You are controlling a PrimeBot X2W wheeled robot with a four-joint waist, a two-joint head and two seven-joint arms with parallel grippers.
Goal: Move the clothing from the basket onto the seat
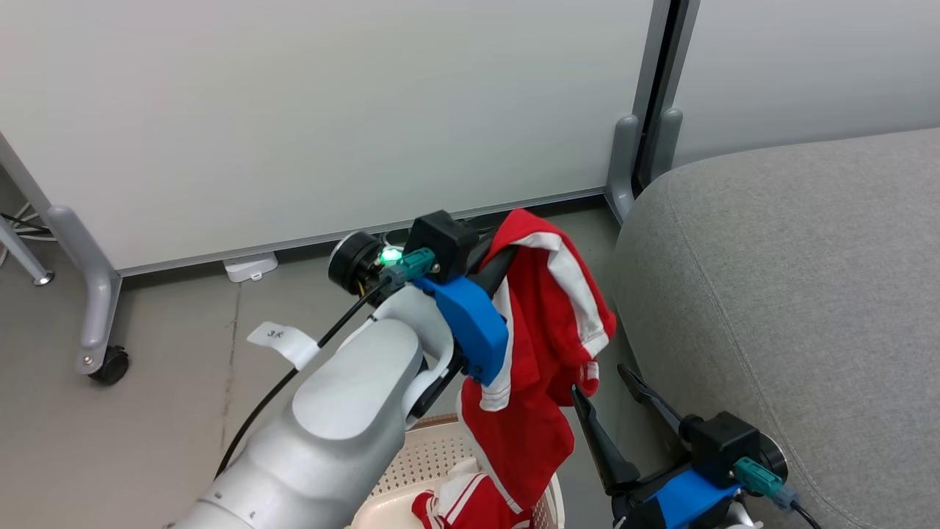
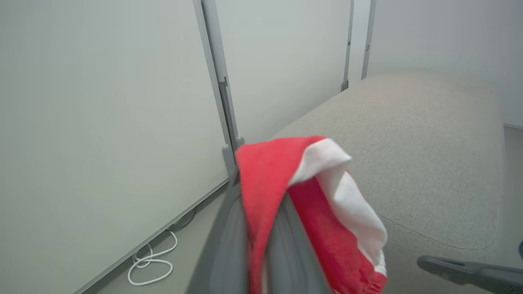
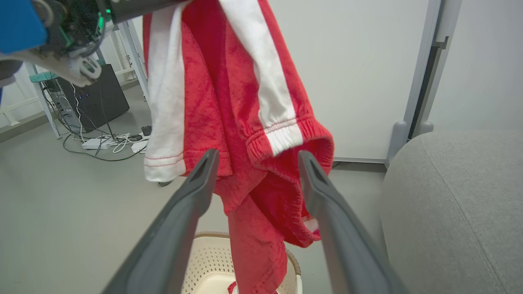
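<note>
A red garment with white stripes (image 1: 543, 330) hangs from my left gripper (image 1: 503, 257), which is shut on its top fold and raised above the basket (image 1: 418, 463). In the left wrist view the fabric (image 2: 286, 183) drapes over the closed fingers (image 2: 229, 249). A second piece of red and white clothing (image 1: 470, 503) lies in the basket. My right gripper (image 1: 606, 386) stands open low beside the hanging cloth, between basket and seat (image 1: 793, 308). In the right wrist view its fingertips (image 3: 255, 161) frame the garment's hem (image 3: 286, 155) without touching.
White partition panels stand behind on grey feet with a caster (image 1: 110, 364). Cables and a power strip (image 3: 102, 143) lie on the floor by a black box (image 3: 94, 98). A white cable (image 2: 151, 265) is coiled at the panel's base.
</note>
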